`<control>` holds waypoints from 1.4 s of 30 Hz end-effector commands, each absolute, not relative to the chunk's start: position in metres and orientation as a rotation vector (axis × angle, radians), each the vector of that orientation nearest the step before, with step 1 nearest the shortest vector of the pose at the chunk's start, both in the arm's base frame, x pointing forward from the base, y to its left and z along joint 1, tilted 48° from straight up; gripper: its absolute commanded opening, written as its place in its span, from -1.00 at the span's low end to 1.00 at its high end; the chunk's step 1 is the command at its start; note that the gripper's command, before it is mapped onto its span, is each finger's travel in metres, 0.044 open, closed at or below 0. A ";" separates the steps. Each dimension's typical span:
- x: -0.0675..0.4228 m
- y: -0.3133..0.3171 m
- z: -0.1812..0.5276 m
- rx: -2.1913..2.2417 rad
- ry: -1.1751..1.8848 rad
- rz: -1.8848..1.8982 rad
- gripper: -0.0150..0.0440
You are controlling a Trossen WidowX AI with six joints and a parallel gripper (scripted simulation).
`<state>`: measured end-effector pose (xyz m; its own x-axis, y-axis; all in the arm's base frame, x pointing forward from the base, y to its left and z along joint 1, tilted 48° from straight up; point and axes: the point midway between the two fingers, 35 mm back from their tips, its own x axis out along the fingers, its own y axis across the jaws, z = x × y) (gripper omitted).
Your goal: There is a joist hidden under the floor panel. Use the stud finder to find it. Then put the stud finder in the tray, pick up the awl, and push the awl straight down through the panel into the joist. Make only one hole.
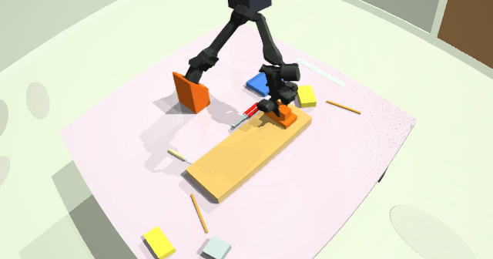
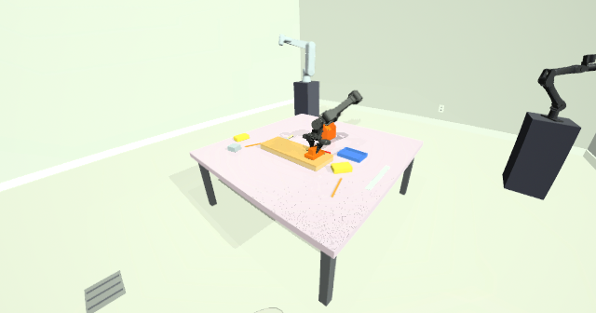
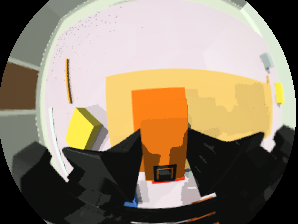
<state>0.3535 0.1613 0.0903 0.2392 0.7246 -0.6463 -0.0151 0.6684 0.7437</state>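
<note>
a: where does the end effector (image 1: pixel 274 110) stand relative to the floor panel (image 1: pixel 250 151)?

b: it sits over the panel's end nearest the blue tray (image 1: pixel 259 85), clenched on the orange stud finder (image 1: pixel 286 116). the fingers press both sides of the finder's body in the wrist view.

a: and the stud finder itself?

b: it rests flat on the tan panel, close to that end's corner, with its wider base pointing away from the wrist camera.

a: is the awl on the panel?

b: no. the awl (image 1: pixel 246 114), yellow handle and thin shaft, lies on the pink surface (image 1: pixel 308 197) near the panel's end away from the stud finder. a red-handled tool lies just beside the panel's long edge, next to the arm's wrist. it partly hides behind the end effector.

a: what else lies around the panel?

b: a yellow block (image 1: pixel 306 95) sits just off the panel's corner beside the stud finder, near the tray. an orange pencil (image 1: pixel 343 107) lies farther out on that side, and a pale ruler (image 1: pixel 320 72) beyond the block. the awl lies near the panel's other end, a second pencil (image 1: pixel 199 213) past that end, then another yellow block (image 1: pixel 159 242) and a pale grey block (image 1: pixel 216 247) near the surface's edge.

a: and the arm's mount?

b: an orange base (image 1: pixel 191 92) well apart from the panel's long edge, on the awl's side.
</note>
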 end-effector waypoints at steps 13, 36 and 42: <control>0.353 0.177 0.108 0.696 1.236 0.573 -0.49; 0.353 0.147 0.074 0.694 1.236 0.574 -0.49; 0.353 0.135 0.061 0.694 1.236 0.573 -0.49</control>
